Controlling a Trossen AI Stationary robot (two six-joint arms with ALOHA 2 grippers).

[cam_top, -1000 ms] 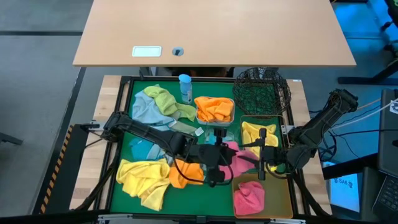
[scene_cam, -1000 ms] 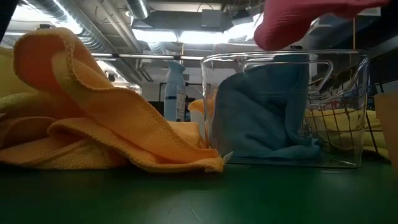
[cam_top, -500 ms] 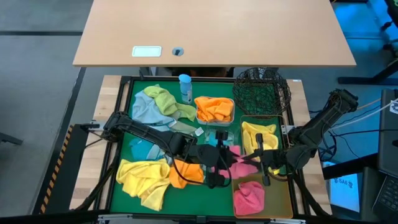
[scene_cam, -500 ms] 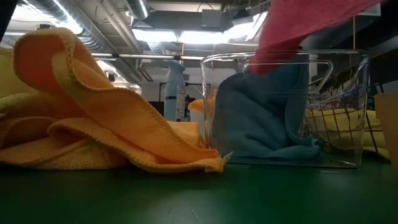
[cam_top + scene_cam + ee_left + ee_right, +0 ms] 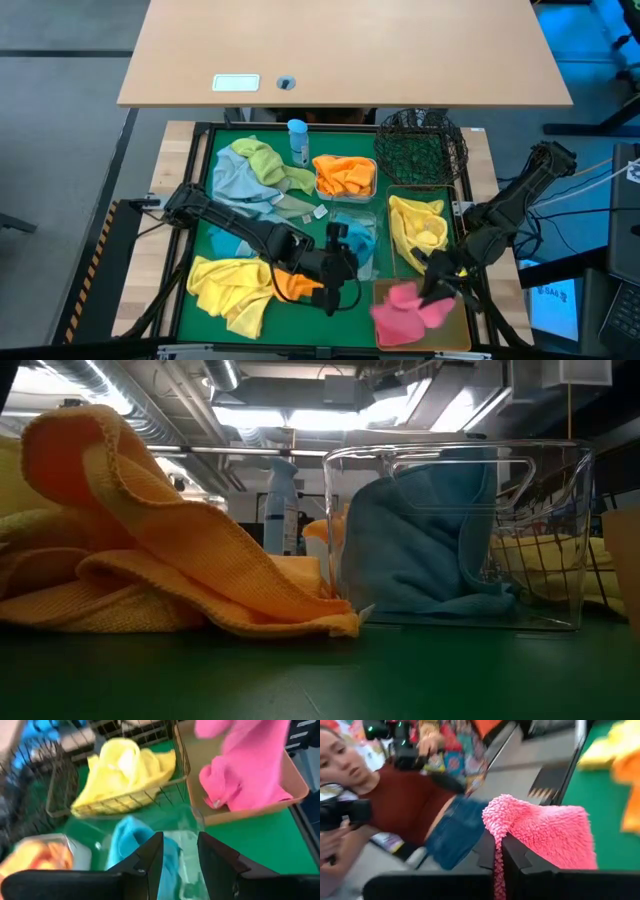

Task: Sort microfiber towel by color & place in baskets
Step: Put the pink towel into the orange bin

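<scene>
Bottom edge of the high view: right hand (image 5: 437, 290) low right over the amber tub (image 5: 468, 322), fingers pressed together, pinching a pink towel (image 5: 405, 308) that hangs over the tub. Right wrist view: same pink towel (image 5: 540, 840) clamped between the dark fingers (image 5: 512, 855); a person in a dark red top (image 5: 402, 802) sits in the upper left of that frame.

Lower left of the high view: pile of yellow towels (image 5: 230, 285) on the green table (image 5: 200, 240), with an orange towel (image 5: 295, 283) just beside it toward centre. Low view: orange towel (image 5: 150, 540) fills the left half of the frame.

Centre of the high view: left hand (image 5: 338, 240) at the clear tub (image 5: 362, 245), which holds a teal towel (image 5: 352, 238). Left wrist view: its two dark fingers (image 5: 150, 857) stand spread with a gap between them, nothing in them, teal towel (image 5: 132, 837) beyond. Low view: clear tub (image 5: 455, 535) right of centre, teal towel (image 5: 420, 550) inside.

Right of centre in the high view: rectangular wire basket (image 5: 398, 258) with a yellow towel (image 5: 418, 228) in it.

Upper centre of the mat: white tub (image 5: 346, 194) with an orange towel (image 5: 345, 175). Upper left: light green towel (image 5: 262, 158) and grey-blue towel (image 5: 232, 180), touching. Blue-capped bottle (image 5: 298, 140) stands between them and the white tub. Upper right: black round wire-mesh basket (image 5: 420, 145).
</scene>
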